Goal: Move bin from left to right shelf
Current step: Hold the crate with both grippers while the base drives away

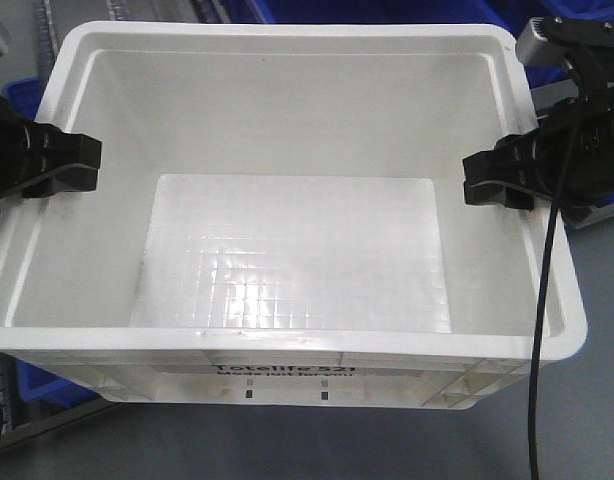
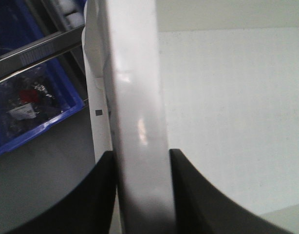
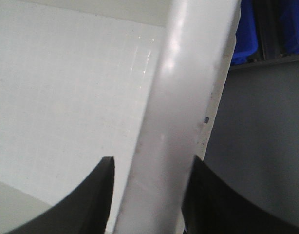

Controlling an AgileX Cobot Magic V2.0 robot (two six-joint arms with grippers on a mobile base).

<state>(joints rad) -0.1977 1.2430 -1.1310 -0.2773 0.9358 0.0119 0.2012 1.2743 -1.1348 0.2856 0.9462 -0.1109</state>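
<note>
Where the bin is sitting: the white bin (image 1: 287, 110) is filling the middle of the front view, between the two arms and over a grey surface (image 1: 287, 445); I am not managing to tell whether its base is touching that surface.
Left gripper: the left gripper (image 1: 82, 163) is biting down on the bin's left rim, one finger lying inside the wall and one outside; in the left wrist view its black fingers (image 2: 93, 204) are pressing against both faces of the rim.
Right gripper: the right gripper (image 1: 477, 180) is clamping the right rim about halfway along; in the right wrist view the rim is running up between its fingers (image 3: 222, 204).
Inside: the bin is standing upright, mouth up, and light is glinting off its gridded floor (image 1: 297, 260).
Lettering: black lettering (image 1: 287, 370) is running along the near outer wall, partly hidden under the rim.
Cable: a black cable (image 1: 540, 320) is trailing down from the right arm across the bin's near right corner.
Surroundings: blue bins (image 1: 32, 385) are peeking out at the lower left and beyond the far rim; in the left wrist view one is sitting under a metal rail (image 2: 37, 51), holding small things too blurred to name.
</note>
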